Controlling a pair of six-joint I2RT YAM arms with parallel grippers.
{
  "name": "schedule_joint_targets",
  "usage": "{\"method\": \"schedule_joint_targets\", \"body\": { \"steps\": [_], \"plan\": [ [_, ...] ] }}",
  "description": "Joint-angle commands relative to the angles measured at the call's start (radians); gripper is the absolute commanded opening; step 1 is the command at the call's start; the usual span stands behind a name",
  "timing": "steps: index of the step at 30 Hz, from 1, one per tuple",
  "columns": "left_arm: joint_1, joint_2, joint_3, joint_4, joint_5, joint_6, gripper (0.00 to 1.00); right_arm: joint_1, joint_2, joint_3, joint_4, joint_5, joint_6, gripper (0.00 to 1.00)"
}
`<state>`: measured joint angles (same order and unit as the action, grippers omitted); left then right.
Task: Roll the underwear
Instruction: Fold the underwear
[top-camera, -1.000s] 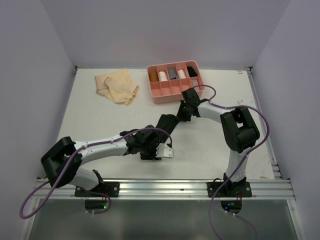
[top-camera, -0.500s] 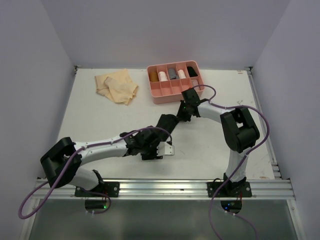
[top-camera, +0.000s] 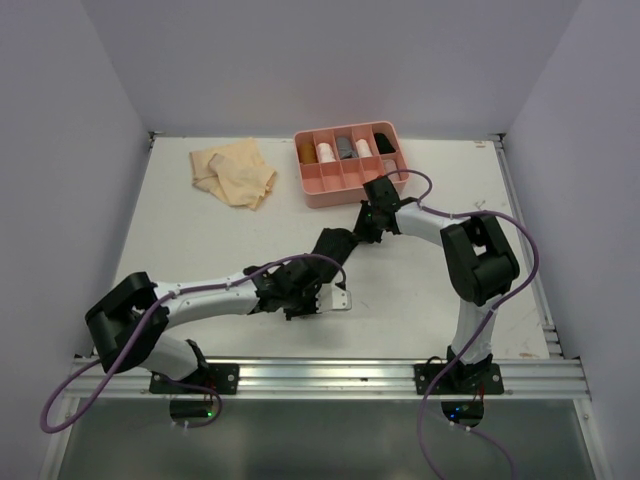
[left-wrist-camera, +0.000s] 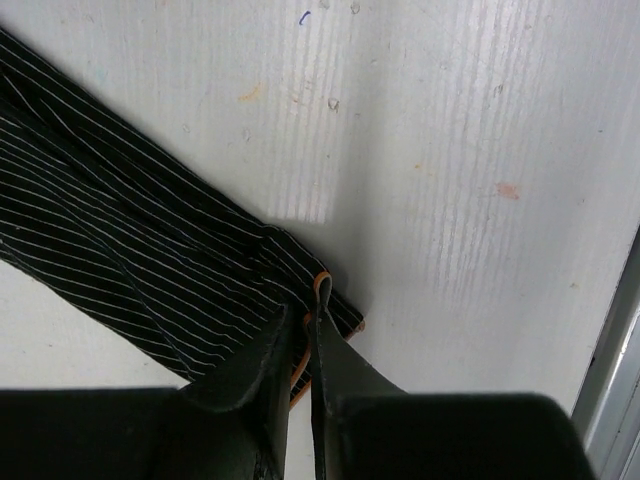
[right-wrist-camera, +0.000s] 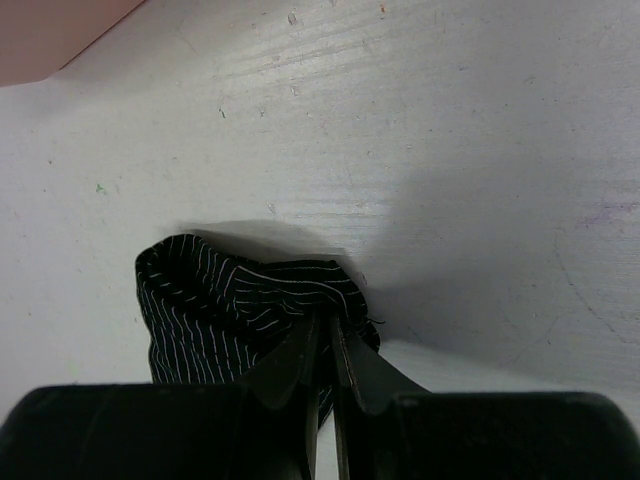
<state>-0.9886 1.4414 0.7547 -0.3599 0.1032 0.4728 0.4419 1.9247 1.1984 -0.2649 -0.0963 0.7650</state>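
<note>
Gripping both ends of one garment looks like the step in hand, an opening to the roll rather than the roll itself.

Left wrist view: the left jaws are pressed nearly together on a corner of the black underwear (left-wrist-camera: 130, 250), right at its orange trim (left-wrist-camera: 322, 284). The rest of the pinstriped cloth lies flat on the desk (left-wrist-camera: 450, 120), running off to the upper left.

Right wrist view: the right jaws are narrow too, clamped on a bunched end of the same striped cloth.

Top view: the two arms meet at mid-desk, where the cloth is hard to tell from the black wrists. The tan underwear (top-camera: 235, 172) lies crumpled well apart, and the pink tray (top-camera: 350, 180) sits at the far side.

Next, the roll probably calls for both arms turning together, with neither pinch slipping off the thin fabric.
</note>
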Motion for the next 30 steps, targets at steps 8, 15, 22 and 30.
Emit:
{"method": "schedule_joint_targets", "body": {
  "steps": [8, 15, 22, 30],
  "plan": [
    [-0.004, -0.099, -0.025, -0.011, -0.023, 0.015, 0.0, -0.012, 0.031, 0.006, -0.023, 0.04, -0.03, 0.12],
    [-0.004, -0.111, -0.014, -0.001, -0.031, -0.01, 0.45, -0.012, 0.03, 0.001, -0.025, 0.038, -0.03, 0.12],
    [-0.025, -0.076, -0.009, 0.012, -0.02, -0.033, 0.51, -0.012, 0.026, -0.003, -0.028, 0.043, -0.03, 0.12],
    [-0.067, -0.029, -0.015, 0.062, -0.092, -0.079, 0.57, -0.015, 0.036, -0.002, -0.03, 0.043, -0.021, 0.12]
  ]
}}
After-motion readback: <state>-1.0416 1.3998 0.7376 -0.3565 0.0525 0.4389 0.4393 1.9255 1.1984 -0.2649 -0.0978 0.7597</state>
